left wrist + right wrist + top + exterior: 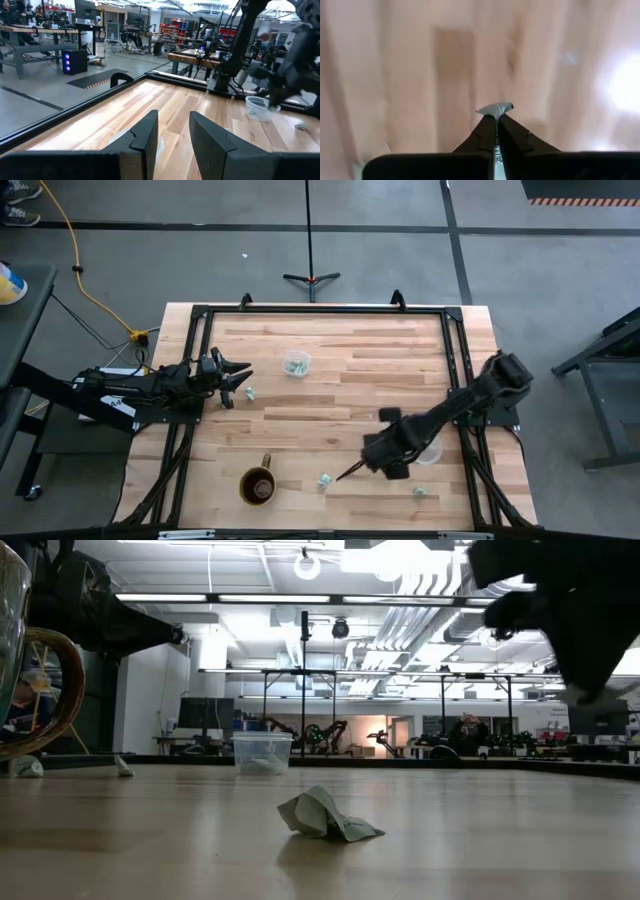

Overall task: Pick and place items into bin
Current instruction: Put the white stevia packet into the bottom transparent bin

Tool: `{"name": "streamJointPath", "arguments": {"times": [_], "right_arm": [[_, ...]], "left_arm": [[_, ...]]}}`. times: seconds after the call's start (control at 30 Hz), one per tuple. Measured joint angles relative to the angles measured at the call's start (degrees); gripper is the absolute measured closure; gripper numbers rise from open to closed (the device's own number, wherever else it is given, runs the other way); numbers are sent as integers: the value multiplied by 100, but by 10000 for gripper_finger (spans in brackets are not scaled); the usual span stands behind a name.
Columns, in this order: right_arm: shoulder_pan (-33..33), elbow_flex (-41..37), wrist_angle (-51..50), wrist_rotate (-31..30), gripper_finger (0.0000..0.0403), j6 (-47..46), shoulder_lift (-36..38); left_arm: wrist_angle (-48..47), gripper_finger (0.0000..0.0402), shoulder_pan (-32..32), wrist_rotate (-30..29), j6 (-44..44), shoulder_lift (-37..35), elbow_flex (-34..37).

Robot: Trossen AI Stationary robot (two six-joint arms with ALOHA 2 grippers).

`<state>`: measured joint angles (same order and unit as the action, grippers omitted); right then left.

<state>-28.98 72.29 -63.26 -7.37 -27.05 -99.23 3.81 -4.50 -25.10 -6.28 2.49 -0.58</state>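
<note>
**A:** What is the right end effector (pixel 496 122) carrying?

**B:** One small pale green-and-white wrapped piece (pixel 495 108), pinched at its fingertips with the fingers closed tight on it. It hangs above the front of the tabletop (pixel 330 415), near another loose piece (pixel 325 479).

**A:** How would these handle?

**B:** I'd judge them nearly weightless, soft and crinkly. The crumpled one (pixel 325 814) in the low view looks like folded wrapper. A thin edge grip could slip, so pinching across the middle seems safer.

**A:** Where are the others?

**B:** One lies near the front right edge (pixel 420 491), one beside the left end effector (pixel 236 378), whose fingers stand apart and hold nothing. Some sit in the clear bin (pixel 296 364) toward the back.

**A:** Anything else?

**B:** A brown mug (pixel 258 485) at the front, and a clear cup (pixel 257 107) by the right arm.
</note>
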Motion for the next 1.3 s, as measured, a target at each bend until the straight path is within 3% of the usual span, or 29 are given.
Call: {"name": "streamJointPath", "arguments": {"times": [0.17,0.5,0.8,1.1,1.3], "right_arm": [[-160,-2,-1026,145,395,-763,197],[-426,-4,-1314,976,391,-1224,194],[-419,-4,-1509,823,377,-1434,194],[-417,-4,-1768,562,307,-1814,193],[-404,-6,-642,181,268,-1799,192]], "left_arm": [[-2,254,-2,0,0,0,0],[0,254,-2,2,0,2,0],[-2,254,-2,2,0,1,0],[-1,254,-2,2,0,1,0],[-1,254,-2,0,-1,2,0]]}}
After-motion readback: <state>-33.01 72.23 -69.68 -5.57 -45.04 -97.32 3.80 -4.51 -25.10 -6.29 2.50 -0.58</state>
